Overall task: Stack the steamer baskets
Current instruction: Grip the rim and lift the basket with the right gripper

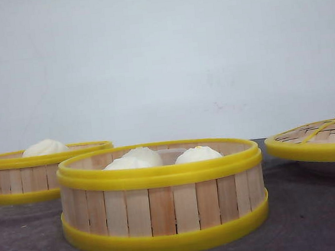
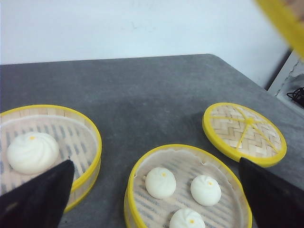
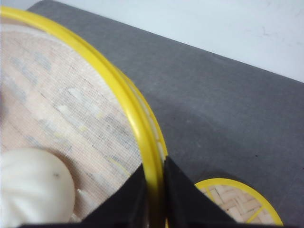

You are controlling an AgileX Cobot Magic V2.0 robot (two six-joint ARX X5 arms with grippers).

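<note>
Currently held: your right tool (image 3: 154, 197) is clamped on the yellow rim of the lifted basket (image 3: 71, 95), one finger inside the wall and one outside; a single bun (image 3: 33, 185) sits in it.
Where it is: off the worktop (image 1: 319, 217), above the woven lid (image 3: 237, 204), and outside the front view's frame.
Left tool: your left tool (image 2: 154, 190) has its fingers wide apart and grips nothing; it hangs over the two resting baskets.
Likely target: the centre basket (image 1: 164, 215), lower middle of the front view, carrying three buns (image 1: 199, 154). The left basket (image 1: 36, 176), at the middle left edge, holds one bun.
Lid: right edge of the front view, apart from the centre basket.
Doing it well: carry the load level, since a one-sided rim grip probably lets it sag away from the fingers.
Alignment: centre it over the target's rim before you lower, so bottom ring meets top ring all round.
Watch: the three buns reach about rim height; descend slowly so the base does not squash them.
Release: part the fingers only once it seems seated.
</note>
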